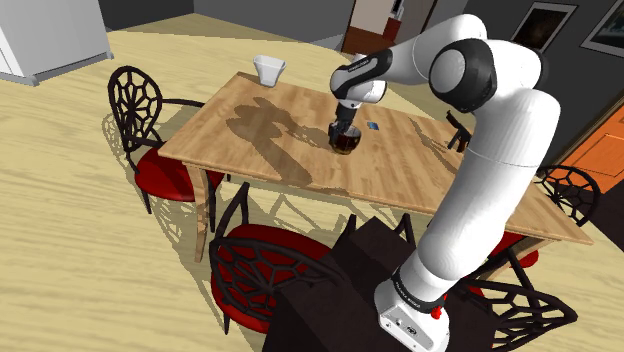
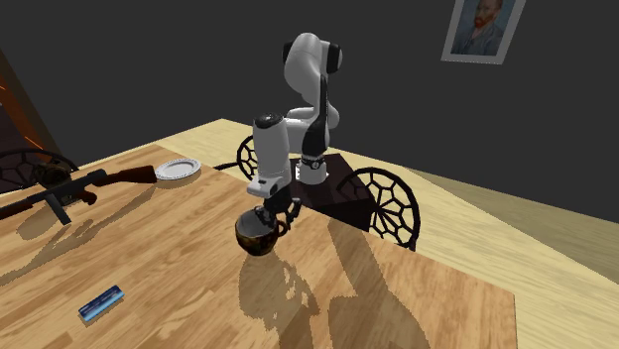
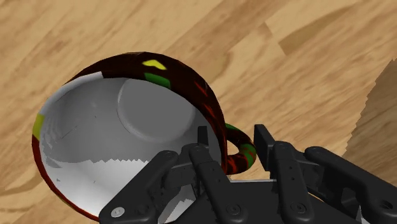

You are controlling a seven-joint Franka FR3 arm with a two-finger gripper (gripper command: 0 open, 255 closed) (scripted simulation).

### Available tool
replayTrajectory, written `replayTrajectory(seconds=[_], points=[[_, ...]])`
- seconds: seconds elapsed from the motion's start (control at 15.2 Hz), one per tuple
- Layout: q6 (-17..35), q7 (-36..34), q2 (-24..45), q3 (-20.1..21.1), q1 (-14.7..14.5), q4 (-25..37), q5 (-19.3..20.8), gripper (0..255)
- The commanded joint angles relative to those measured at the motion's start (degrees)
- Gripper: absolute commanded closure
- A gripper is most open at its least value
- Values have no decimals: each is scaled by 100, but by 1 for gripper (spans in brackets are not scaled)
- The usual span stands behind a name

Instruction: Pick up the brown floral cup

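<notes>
End effector [image 3: 233,136] clamped on the brown floral cup [image 3: 95,133], one finger inside it.

Identify the cup [image 3: 121,130] by its dark brown exterior with red, green and yellow markings; its interior is light grey. The table [image 1: 250,150] shows pale wood grain. The chairs [image 1: 162,175] have black lattice backs and red seats.
</notes>
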State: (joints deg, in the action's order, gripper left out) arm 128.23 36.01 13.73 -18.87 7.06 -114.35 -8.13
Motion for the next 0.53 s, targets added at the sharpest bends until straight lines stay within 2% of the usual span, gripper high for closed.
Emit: replayTrajectory(seconds=[0.0,0.46], points=[[-133,-48,-102,-12,-20,40,52,255],[-611,-147,-352,-44,-45,286,182,255]])
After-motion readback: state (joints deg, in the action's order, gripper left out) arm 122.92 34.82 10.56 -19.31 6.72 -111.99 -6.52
